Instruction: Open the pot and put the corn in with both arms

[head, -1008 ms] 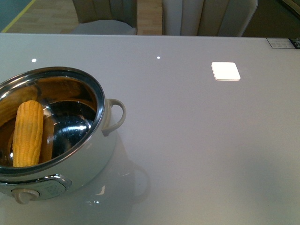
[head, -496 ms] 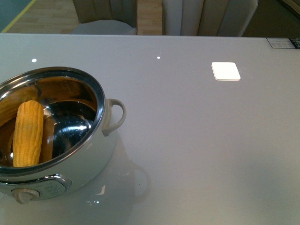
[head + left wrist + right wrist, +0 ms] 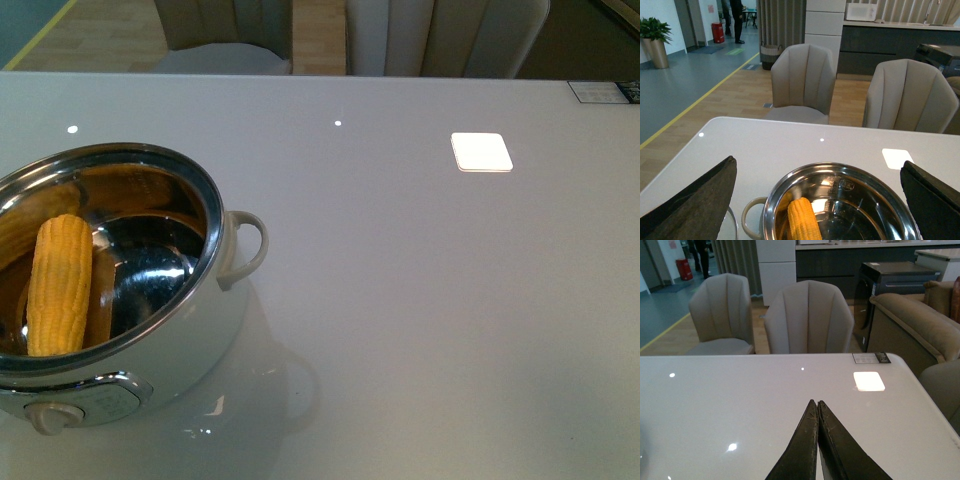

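White glossy table [image 3: 430,300] carries the pot [image 3: 190,340], lid off; we note the corn [image 3: 58,285] lying inside it. Our left gripper [image 3: 820,200] hangs wide open, empty, above the pot; our right gripper [image 3: 817,412] is closed, empty.

table [image 3: 420,300]: glossy white | chairs [image 3: 808,315]: two beige, at far edge | label [image 3: 871,358]: far corner, beyond closed fingertips

No lettering is legible in any view. A dark label [image 3: 604,91] at the far right edge of the worktop [image 3: 420,300] and a stamped mark [image 3: 846,184] on the pot's [image 3: 840,200] inner steel wall are too small to read.
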`<state>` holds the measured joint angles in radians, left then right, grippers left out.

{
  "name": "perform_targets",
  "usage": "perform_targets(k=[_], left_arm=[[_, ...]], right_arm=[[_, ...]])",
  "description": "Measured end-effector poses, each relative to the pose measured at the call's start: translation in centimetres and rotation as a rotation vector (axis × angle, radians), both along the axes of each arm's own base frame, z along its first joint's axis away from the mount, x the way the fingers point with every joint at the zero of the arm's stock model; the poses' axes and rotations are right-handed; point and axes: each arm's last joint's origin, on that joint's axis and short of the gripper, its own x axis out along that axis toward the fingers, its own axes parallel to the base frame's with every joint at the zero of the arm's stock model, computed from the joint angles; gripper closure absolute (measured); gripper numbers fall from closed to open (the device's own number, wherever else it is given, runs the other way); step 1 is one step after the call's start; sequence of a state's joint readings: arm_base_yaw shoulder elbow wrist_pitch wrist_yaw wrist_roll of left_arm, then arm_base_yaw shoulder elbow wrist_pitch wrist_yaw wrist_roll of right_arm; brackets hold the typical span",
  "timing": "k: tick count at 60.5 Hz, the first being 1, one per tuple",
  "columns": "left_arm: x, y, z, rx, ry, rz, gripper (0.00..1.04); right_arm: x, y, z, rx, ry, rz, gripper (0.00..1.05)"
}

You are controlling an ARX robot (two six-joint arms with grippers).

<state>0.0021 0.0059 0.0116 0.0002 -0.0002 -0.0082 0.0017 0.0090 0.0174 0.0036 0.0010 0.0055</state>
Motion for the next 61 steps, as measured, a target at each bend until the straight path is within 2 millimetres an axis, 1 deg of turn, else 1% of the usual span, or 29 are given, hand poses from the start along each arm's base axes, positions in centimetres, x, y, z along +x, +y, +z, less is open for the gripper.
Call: perform_targets(k=[7, 9, 11, 14, 19, 26, 30, 34, 39, 43, 61], left_arm=[[0.0, 0.0, 0.0, 0.0, 0.0, 0.0, 0.07], [0.0, 0.0, 0.0, 0.0, 0.0, 0.0, 0.07], [0.0, 0.0, 0.0, 0.0, 0.0, 0.0, 0.07], [0.0, 0.0, 0.0, 0.0, 0.0, 0.0, 0.07], [0.0, 0.0, 0.0, 0.0, 0.0, 0.0, 0.07], [0.0, 0.0, 0.0, 0.0, 0.0, 0.0, 0.07], [0.0, 0.0, 0.0, 0.0, 0.0, 0.0, 0.07], [0.0, 0.0, 0.0, 0.0, 0.0, 0.0, 0.07], [0.0, 0.0, 0.0, 0.0, 0.0, 0.0, 0.07], [0.0, 0.0, 0.0, 0.0, 0.0, 0.0, 0.07], [0.0, 0.0, 0.0, 0.0, 0.0, 0.0, 0.07]], right_arm=[[-0.01, 0.0, 0.0, 0.0, 0.0, 0.0, 1.03], [-0.01, 0.0, 0.0, -0.001, 0.0, 0.0, 0.99], [-0.01, 0.0, 0.0, -0.001, 0.0, 0.0, 0.92], [-0.01, 0.0, 0.0, -0.001, 0.0, 0.0, 0.85], [-0.01, 0.0, 0.0, -0.001, 0.0, 0.0, 0.67], [-0.02, 0.0, 0.0, -0.001, -0.001, 0.0, 0.48], [-0.02, 0.0, 0.0, -0.001, -0.001, 0.0, 0.34], [-0.02, 0.0, 0.0, -0.001, -0.001, 0.0, 0.24], [-0.02, 0.0, 0.0, 0.0, -0.001, 0.0, 0.07], [-0.02, 0.0, 0.0, -0.001, -0.001, 0.0, 0.09], [-0.02, 0.0, 0.0, -0.001, -0.001, 0.0, 0.09]])
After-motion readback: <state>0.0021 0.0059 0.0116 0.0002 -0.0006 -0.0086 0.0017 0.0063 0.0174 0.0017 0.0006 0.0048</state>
